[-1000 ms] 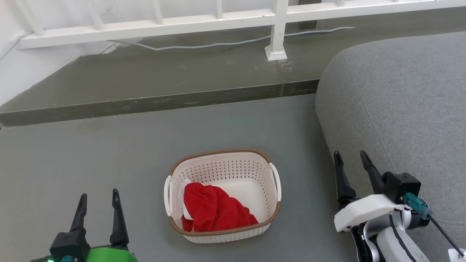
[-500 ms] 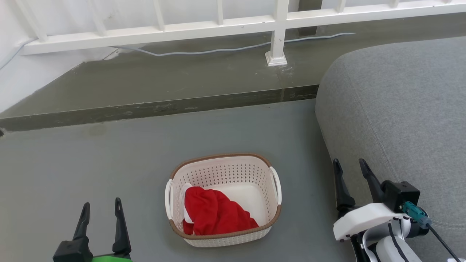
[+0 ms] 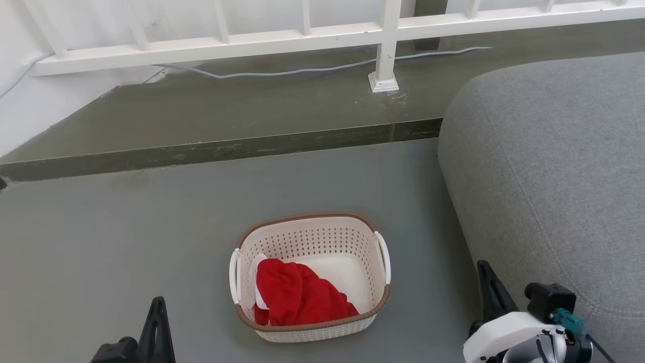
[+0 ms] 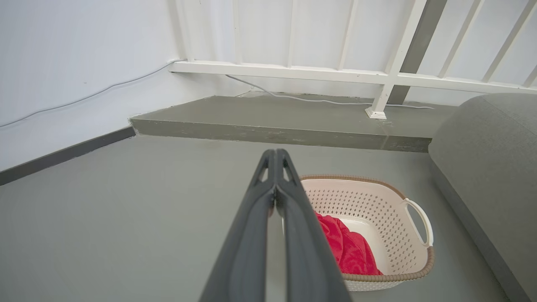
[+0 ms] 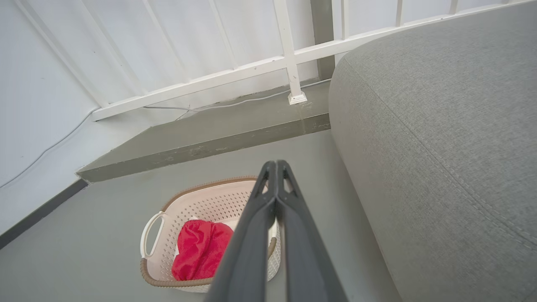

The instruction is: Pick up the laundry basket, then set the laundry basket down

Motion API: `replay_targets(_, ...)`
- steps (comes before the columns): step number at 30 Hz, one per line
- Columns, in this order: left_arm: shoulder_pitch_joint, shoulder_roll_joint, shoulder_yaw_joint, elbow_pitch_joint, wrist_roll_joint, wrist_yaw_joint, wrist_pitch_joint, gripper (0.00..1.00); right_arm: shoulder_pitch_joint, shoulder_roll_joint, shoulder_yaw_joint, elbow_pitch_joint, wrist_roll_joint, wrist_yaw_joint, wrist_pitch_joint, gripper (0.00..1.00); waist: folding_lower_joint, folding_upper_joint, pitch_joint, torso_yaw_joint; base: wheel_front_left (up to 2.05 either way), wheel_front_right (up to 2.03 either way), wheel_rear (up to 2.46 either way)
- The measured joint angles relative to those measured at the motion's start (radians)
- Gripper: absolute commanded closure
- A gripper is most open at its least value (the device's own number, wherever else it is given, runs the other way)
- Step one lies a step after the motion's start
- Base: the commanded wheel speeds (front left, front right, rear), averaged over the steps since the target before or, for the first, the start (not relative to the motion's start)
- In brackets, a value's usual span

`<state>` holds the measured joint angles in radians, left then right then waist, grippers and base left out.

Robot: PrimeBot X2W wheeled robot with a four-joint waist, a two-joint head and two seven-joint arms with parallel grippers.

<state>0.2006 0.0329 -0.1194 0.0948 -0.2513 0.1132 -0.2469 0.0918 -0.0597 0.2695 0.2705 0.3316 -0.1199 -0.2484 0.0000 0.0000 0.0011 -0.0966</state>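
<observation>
**Head view:** laundry basket [image 3: 312,239] stands on the grey floor [image 3: 126,242], centre foreground, with a red cloth [image 3: 297,295] in its left half. Bare floor lies to its left and behind it, up to the raised step [image 3: 227,111]. The sofa [image 3: 554,151] edge is near its right. Left gripper [image 3: 157,322] is low left and right gripper [image 3: 489,287] low right, both apart from the basket.

**Left wrist view:** jaws pressed together, empty; basket ahead, to the right.

**Right wrist view:** jaws pressed together, empty; basket ahead, to the left; sofa flank along the right.

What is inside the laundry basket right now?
The laundry basket holds a bunched red cloth with a white piece at its edge. Anything beneath the cloth is covered.
</observation>
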Motion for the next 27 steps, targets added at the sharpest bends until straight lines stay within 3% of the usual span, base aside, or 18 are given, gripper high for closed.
replay_targets(27, -0.017, 0.013, 0.025, -0.004, -0.422, -0.049, 0.07, 1.0, -0.005, 0.001, -0.089, -0.027, 0.389, 0.06, 0.082, 1.0, 0.0, 0.0, 0.002, 0.029, 0.0, 0.0, 0.0)
